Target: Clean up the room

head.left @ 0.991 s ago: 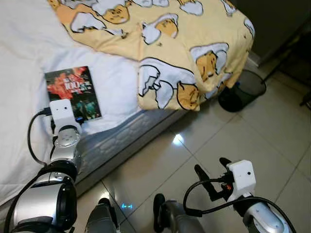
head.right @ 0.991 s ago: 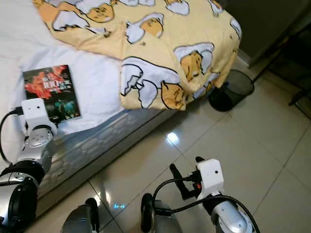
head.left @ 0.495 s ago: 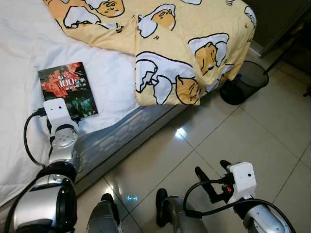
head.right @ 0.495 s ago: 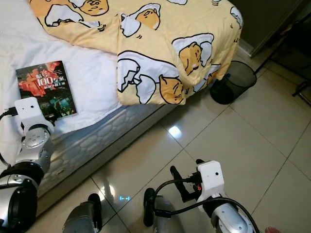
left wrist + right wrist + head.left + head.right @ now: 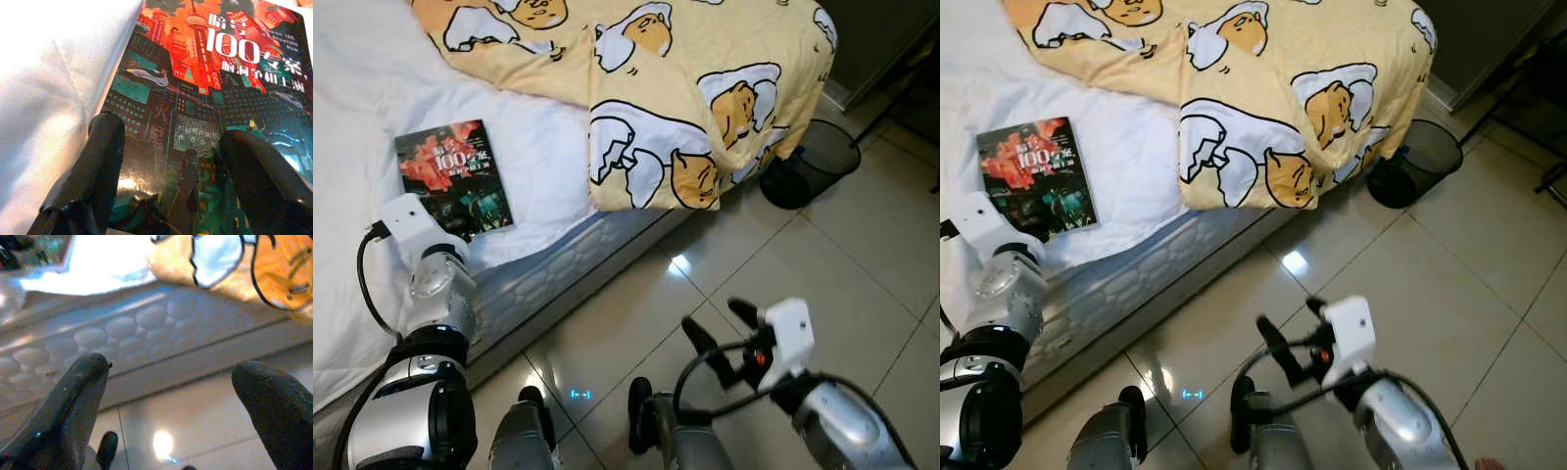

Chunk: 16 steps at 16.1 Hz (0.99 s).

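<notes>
A book [image 5: 455,176] with a red and teal city cover lies flat on the white sheet near the bed's edge. In the left wrist view my left gripper [image 5: 171,171] is open, its two black fingers [image 5: 98,161] spread over the near end of the book [image 5: 210,73]. In the eye views the white wrist box hides those fingers. My right gripper [image 5: 720,328] is open and holds nothing. It hangs low over the tiled floor and points toward the side of the mattress [image 5: 146,328].
A yellow blanket [image 5: 685,88] with egg cartoons hangs over the bed's corner. A black mesh bin [image 5: 813,162] stands on the floor beyond it. The quilted mattress side [image 5: 558,274] runs along the glossy tiles [image 5: 862,264]. My feet [image 5: 641,431] stand close to the bed.
My right arm has swung left and its gripper points more toward the bed. The left wrist has tilted slightly left at the book's near edge. The book has not moved.
</notes>
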{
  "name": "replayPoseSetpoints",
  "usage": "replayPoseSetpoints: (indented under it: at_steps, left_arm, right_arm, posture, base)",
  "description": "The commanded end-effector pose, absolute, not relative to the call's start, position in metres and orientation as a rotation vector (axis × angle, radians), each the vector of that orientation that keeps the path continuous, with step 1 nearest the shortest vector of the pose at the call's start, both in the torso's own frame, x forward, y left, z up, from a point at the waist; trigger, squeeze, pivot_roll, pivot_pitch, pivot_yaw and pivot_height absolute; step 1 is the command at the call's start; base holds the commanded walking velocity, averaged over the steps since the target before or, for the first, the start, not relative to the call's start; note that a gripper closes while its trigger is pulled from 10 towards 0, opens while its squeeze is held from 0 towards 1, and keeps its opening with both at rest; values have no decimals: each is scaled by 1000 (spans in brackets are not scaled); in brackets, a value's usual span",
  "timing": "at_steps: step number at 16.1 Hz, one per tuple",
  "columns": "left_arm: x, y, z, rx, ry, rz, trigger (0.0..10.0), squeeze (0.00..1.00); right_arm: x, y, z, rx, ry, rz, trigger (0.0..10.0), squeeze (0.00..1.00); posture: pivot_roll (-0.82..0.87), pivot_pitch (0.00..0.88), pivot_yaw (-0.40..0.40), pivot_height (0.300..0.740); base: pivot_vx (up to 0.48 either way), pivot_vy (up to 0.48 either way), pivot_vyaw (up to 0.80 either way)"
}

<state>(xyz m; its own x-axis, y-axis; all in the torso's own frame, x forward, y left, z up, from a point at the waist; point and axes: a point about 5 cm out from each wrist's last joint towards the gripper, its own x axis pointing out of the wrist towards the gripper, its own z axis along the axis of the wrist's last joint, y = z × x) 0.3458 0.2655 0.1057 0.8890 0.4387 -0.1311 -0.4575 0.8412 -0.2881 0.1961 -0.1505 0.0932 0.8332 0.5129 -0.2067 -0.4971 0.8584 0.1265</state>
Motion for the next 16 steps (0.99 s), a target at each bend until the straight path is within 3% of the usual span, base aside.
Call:
replayPoseSetpoints:
  at_steps: [1,5,12,14,16]
  left_arm:
    - [346,262,103,-363,81,453,10000,0]
    - [345,283,110,-367,71,507,10000,0]
    - [352,295,152,-122,-104,492,10000,0]
    - [351,302,149,-113,-79,501,10000,0]
    - [346,304,124,-105,71,503,10000,0]
  right_arm:
    - [192,-154,91,82,266,537,10000,0]
    - [187,-149,87,98,297,577,10000,0]
    - [183,-144,90,108,308,640,10000,0]
    - [183,-144,89,108,313,645,10000,0]
    - [180,-142,87,111,326,650,10000,0]
  posture:
    - [-223,322,-125,740]
    - [-228,327,-134,740]
    - [-235,324,-140,740]
    - [-232,326,-145,740]
    - [-238,329,-152,740]
  base:
    - [0,0,0]
    - [0,0,0]
    - [0,0,0]
    - [0,0,0]
    - [0,0,0]
